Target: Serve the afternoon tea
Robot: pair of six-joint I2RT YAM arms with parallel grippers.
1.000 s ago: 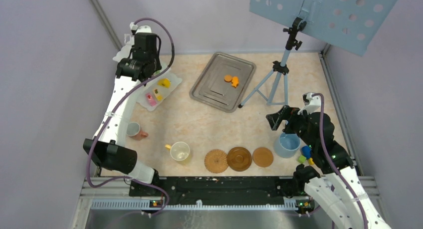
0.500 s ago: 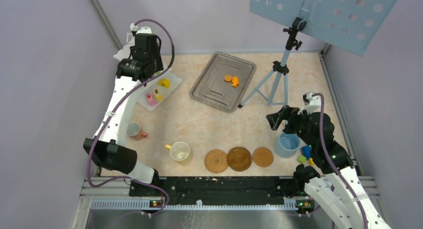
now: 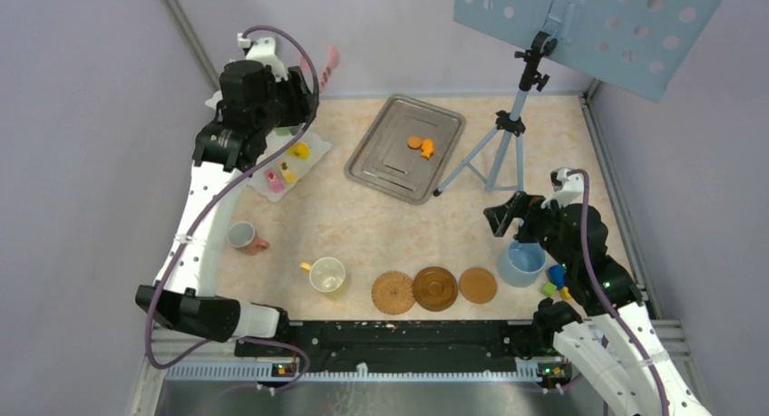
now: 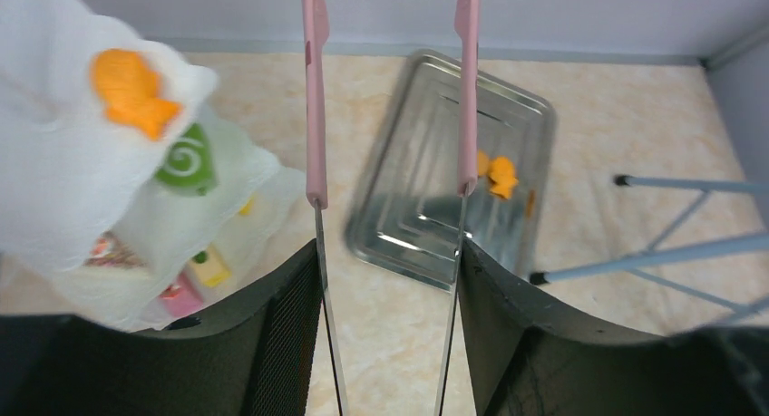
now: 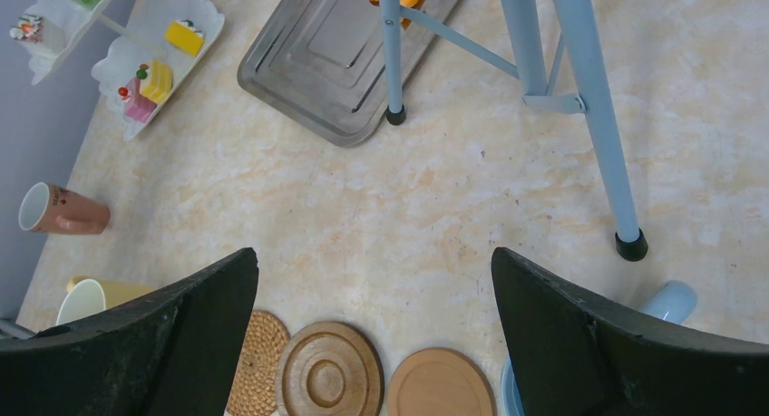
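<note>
Left arm swung up, back from white stand (image 4: 54, 189). My left end effector (image 4: 388, 280) gripped pink tongs (image 4: 315, 90), blades apart, empty; fish biscuit (image 4: 130, 90) sat on top tier. Right end effector (image 5: 376, 280) gaped empty. Step judged: biscuit transfer; next called for tongs over tray (image 4: 426, 226), pinching orange biscuits (image 4: 497, 173).

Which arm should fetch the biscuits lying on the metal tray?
Left. The left claw holds the pink tongs, aimed toward the tray and biscuits. The right claw is open, empty, near the blue cup.
</note>
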